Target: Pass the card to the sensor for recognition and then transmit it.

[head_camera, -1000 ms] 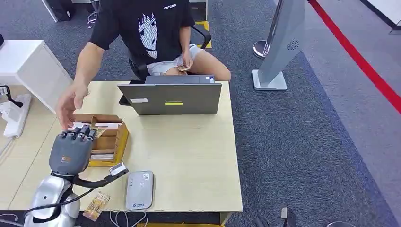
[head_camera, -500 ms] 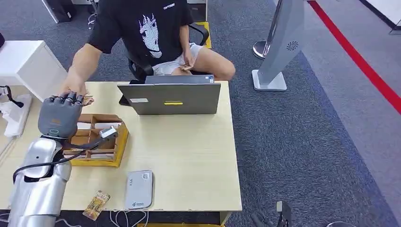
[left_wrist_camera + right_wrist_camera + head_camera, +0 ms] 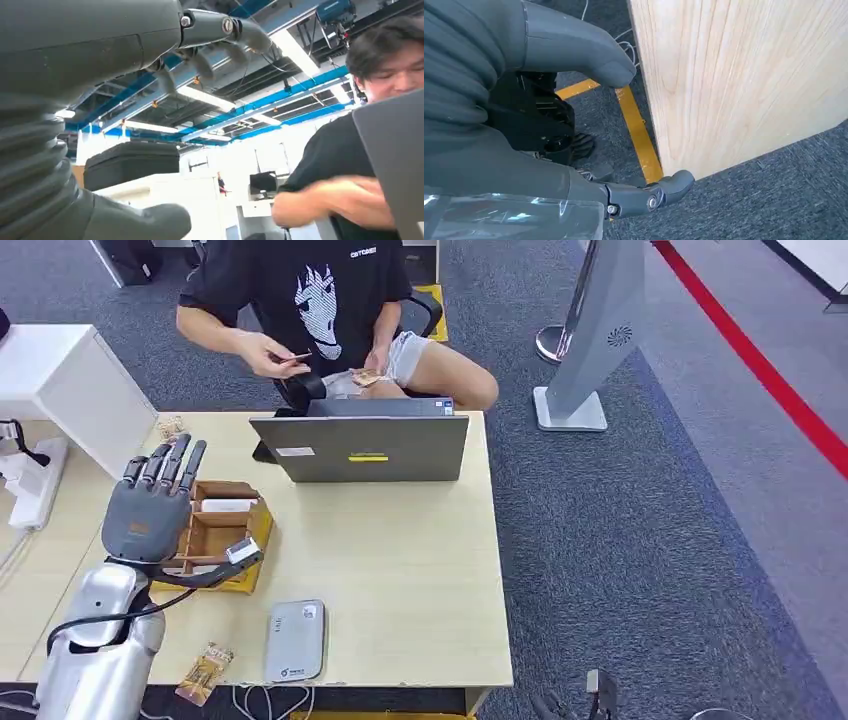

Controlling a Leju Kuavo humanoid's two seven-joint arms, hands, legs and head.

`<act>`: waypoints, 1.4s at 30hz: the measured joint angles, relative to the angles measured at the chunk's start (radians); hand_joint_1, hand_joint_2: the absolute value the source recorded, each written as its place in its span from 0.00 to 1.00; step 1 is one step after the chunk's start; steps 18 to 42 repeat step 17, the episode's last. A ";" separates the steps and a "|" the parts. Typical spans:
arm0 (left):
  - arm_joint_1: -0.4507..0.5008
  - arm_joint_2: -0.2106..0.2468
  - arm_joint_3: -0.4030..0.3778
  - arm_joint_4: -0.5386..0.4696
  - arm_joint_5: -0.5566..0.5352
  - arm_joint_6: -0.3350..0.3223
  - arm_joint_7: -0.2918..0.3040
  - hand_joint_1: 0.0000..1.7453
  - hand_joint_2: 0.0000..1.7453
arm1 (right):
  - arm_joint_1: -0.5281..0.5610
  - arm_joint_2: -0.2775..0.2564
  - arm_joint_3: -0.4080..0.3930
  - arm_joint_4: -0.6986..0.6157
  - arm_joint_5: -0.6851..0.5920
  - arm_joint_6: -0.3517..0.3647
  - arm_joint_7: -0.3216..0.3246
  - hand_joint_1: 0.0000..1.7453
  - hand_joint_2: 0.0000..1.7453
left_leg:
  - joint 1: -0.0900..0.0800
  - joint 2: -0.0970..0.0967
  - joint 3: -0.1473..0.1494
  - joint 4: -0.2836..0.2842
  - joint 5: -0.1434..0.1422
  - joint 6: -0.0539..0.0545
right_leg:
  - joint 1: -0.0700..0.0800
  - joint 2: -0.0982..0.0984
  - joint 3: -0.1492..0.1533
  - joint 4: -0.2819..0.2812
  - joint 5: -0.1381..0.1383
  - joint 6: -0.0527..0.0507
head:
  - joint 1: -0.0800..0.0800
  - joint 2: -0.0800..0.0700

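While the left hand (image 3: 150, 515) hangs over the wooden tray (image 3: 213, 536) at the left of the frame, its fingers are stretched apart and it grasps nothing. The card (image 3: 297, 357) is up at the top of the frame, pinched in the seated person's hand (image 3: 262, 353) behind the grey laptop (image 3: 362, 447). The sensor (image 3: 295, 641), a flat grey pad, lies near the lower edge of the table (image 3: 400, 570), well apart from the card, with a small brown packet (image 3: 204, 673) just to its left. In its wrist view the right hand (image 3: 524, 100) hangs beside the edge of the table top above dark carpet, fingers loose and apart, nothing held
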 joint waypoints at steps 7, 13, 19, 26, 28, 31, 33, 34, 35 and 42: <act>0.197 -0.073 0.038 -0.226 0.270 0.037 -0.146 0.00 1.00 | 0.032 -0.001 -0.021 0.000 -0.045 -0.002 -0.032 0.00 1.00 | 0.000 0.000 0.000 0.000 -0.001 0.001 | 0.000 0.001 0.000 0.000 -0.001 0.001 | 0.001 0.000; 0.408 -0.196 0.137 -0.528 0.551 -0.027 -0.322 0.00 1.00 | 0.085 -0.010 -0.085 0.000 -0.096 0.002 -0.055 0.00 1.00 | 0.000 -0.001 -0.001 0.000 -0.005 0.002 | 0.000 -0.001 0.000 -0.001 -0.005 0.003 | 0.001 0.000; 0.447 -0.247 0.188 -0.607 0.638 -0.062 -0.376 0.00 1.00 | 0.089 -0.011 -0.107 0.000 -0.105 -0.021 -0.050 0.00 1.00 | 0.000 -0.001 -0.001 0.000 -0.005 0.002 | 0.000 -0.001 0.001 -0.001 -0.005 0.003 | 0.000 0.000; 0.447 -0.247 0.188 -0.607 0.638 -0.062 -0.376 0.00 1.00 | 0.089 -0.011 -0.107 0.000 -0.105 -0.021 -0.050 0.00 1.00 | 0.000 -0.001 -0.001 0.000 -0.005 0.002 | 0.000 -0.001 0.001 -0.001 -0.005 0.003 | 0.000 0.000; 0.447 -0.247 0.188 -0.607 0.638 -0.062 -0.376 0.00 1.00 | 0.089 -0.011 -0.107 0.000 -0.105 -0.021 -0.050 0.00 1.00 | 0.000 -0.001 -0.001 0.000 -0.005 0.002 | 0.000 -0.001 0.001 -0.001 -0.005 0.003 | 0.000 0.000; 0.447 -0.247 0.188 -0.607 0.638 -0.062 -0.376 0.00 1.00 | 0.089 -0.011 -0.107 0.000 -0.105 -0.021 -0.050 0.00 1.00 | 0.000 -0.001 -0.001 0.000 -0.005 0.002 | 0.000 -0.001 0.001 -0.001 -0.005 0.003 | 0.000 0.000; 0.447 -0.247 0.188 -0.607 0.638 -0.062 -0.376 0.00 1.00 | 0.089 -0.011 -0.107 0.000 -0.105 -0.021 -0.050 0.00 1.00 | 0.000 -0.001 -0.001 0.000 -0.005 0.002 | 0.000 -0.001 0.001 -0.001 -0.005 0.003 | 0.000 0.000; 0.447 -0.247 0.188 -0.607 0.638 -0.062 -0.376 0.00 1.00 | 0.089 -0.011 -0.107 0.000 -0.105 -0.021 -0.050 0.00 1.00 | 0.000 -0.001 -0.001 0.000 -0.005 0.002 | 0.000 -0.001 0.001 -0.001 -0.005 0.003 | 0.000 0.000; 0.447 -0.247 0.188 -0.607 0.638 -0.062 -0.376 0.00 1.00 | 0.089 -0.011 -0.107 0.000 -0.105 -0.021 -0.050 0.00 1.00 | 0.000 -0.001 -0.001 0.000 -0.005 0.002 | 0.000 -0.001 0.001 -0.001 -0.005 0.003 | 0.000 0.000; 0.447 -0.247 0.188 -0.607 0.638 -0.062 -0.376 0.00 1.00 | 0.089 -0.011 -0.107 0.000 -0.105 -0.021 -0.050 0.00 1.00 | 0.000 -0.001 -0.001 0.000 -0.005 0.002 | 0.000 -0.001 0.001 -0.001 -0.005 0.003 | 0.000 0.000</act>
